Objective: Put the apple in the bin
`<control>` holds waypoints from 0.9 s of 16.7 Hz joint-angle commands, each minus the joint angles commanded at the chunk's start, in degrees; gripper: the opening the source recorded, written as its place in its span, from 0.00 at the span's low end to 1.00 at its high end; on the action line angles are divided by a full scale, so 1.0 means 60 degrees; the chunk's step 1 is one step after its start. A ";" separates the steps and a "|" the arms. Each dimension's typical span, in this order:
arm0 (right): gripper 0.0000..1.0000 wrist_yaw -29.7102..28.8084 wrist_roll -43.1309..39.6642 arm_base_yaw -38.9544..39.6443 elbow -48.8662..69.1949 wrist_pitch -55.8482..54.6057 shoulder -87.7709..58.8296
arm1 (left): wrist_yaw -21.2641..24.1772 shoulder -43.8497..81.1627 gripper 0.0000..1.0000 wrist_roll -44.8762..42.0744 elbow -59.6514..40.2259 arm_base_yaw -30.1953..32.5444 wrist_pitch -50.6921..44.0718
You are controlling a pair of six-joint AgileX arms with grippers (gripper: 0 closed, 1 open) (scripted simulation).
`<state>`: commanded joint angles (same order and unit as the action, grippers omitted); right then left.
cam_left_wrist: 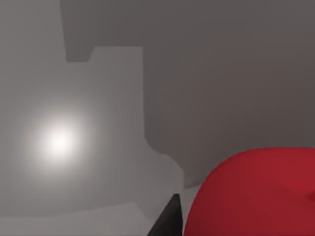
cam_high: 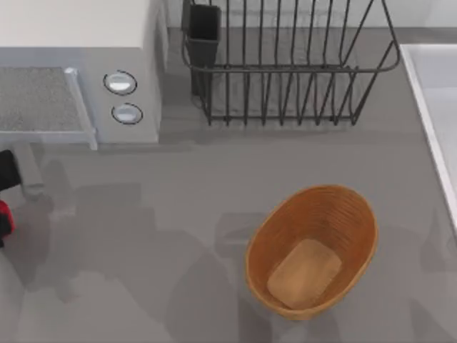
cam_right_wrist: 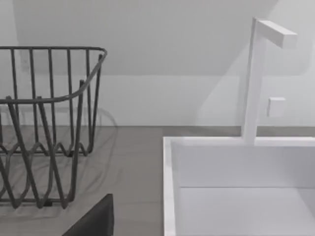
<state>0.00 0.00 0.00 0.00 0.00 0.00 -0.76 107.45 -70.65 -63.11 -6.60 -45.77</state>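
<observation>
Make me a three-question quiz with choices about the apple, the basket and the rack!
1. Where is the apple?
A. at the table's left edge
B. in the basket
C. in the rack

2. What colour is the basket?
A. blue
B. orange-brown
C. white

3. What is in the basket?
A. the apple
B. a cup
C. nothing

Answers:
1 A, red shows at the top view's left edge by the left tool.
2 B, its woven sides are orange-brown.
3 C, its tan bottom lies bare.

The rack stands behind the basket.

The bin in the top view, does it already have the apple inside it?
No. The bin holds nothing on its tan bottom, and the apple is far away at the table's left edge.
</observation>
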 joint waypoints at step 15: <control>1.00 0.0000 0.0000 0.0000 0.0000 0.0000 0.0000 | 0.0118 -0.1192 0.00 0.0304 -0.4034 0.0067 -0.5163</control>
<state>0.00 0.00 0.00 0.00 0.00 0.00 -0.05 100.30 -68.83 -87.31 -6.20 -76.75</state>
